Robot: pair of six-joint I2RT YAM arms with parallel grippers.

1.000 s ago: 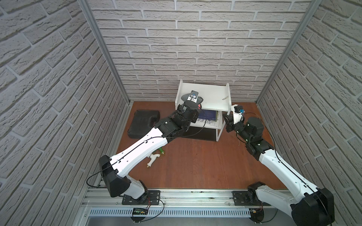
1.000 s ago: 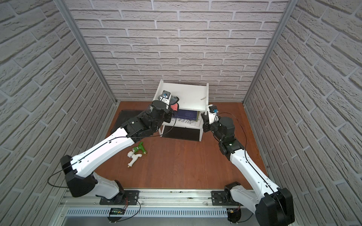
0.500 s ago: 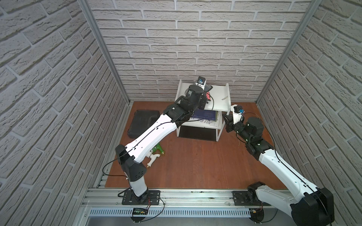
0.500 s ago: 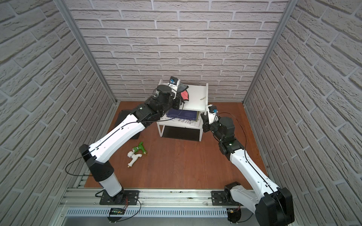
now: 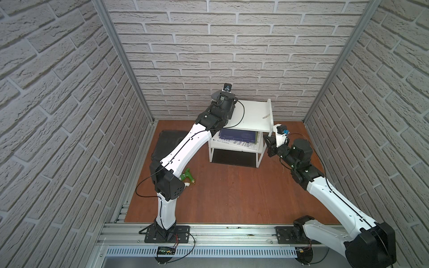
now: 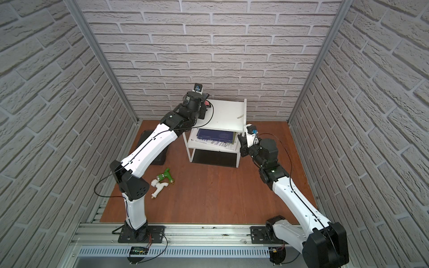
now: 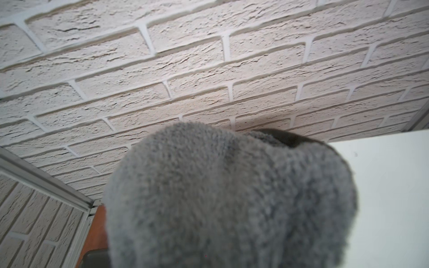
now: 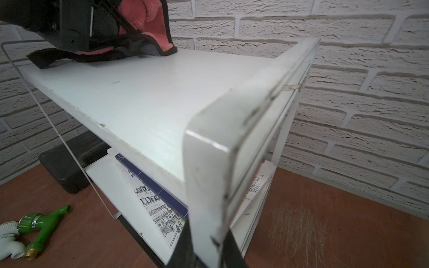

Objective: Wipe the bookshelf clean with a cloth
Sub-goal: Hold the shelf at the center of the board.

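Left gripper (image 6: 203, 108) closed tight on the cloth (image 7: 232, 197), whose grey and pink folds bulge beyond its fingertips and rest on the bookshelf (image 8: 151, 97) top board beneath them. Right gripper (image 8: 206, 253) clamped on the bookshelf's end panel, which stands between its fingers (image 8: 182, 246).

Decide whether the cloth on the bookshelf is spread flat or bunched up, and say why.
Bunched up: the cloth stands in pink and grey folds on the bookshelf top, not lying flat.
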